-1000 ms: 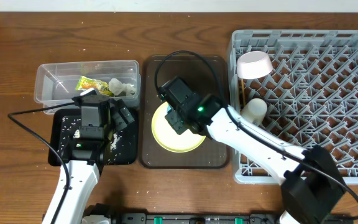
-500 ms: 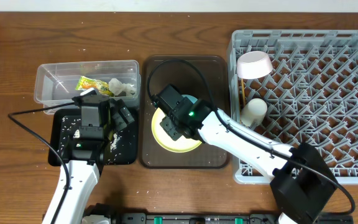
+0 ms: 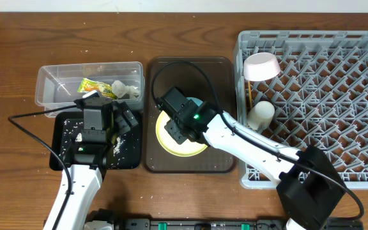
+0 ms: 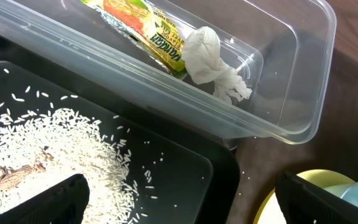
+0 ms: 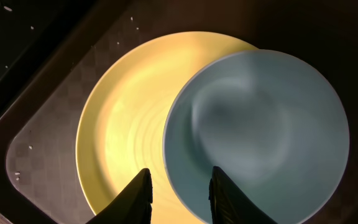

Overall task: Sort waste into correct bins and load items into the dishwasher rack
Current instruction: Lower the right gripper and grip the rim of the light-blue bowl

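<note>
Item in hand: blue bowl (image 5: 260, 134), set on the plate (image 5: 120, 118) and offset towards one edge of it. Both rest on the brown tray (image 3: 222, 163), between the bins and the rack (image 3: 337, 96). Right gripper (image 5: 180, 194): jaws apart and holding nothing, one finger over the plate and the other over the bowl, so they straddle the bowl's near rim. I cannot tell whether either touches it. Left gripper (image 4: 179, 202): jaws wide apart, empty, hanging over the black tray (image 4: 222, 180). Waste, as I read it, sorted: wrapper (image 4: 145, 25) and tissue (image 4: 213, 62) in the tub (image 4: 297, 74), rice (image 4: 61, 143) spread in the black tray, a few stray grains on the brown tray. Rack contents: white bowl (image 3: 261, 66) and cup (image 3: 260, 114), both at its left side. Step, by my judgement: loading, at the bowl pick-up; bowl and plate not yet loaded. Next move calls for lowering until the rim sits between the fingers, then closing firmly. I would lift straight up so the plate is not dragged, then carry across to free pegs.
</note>
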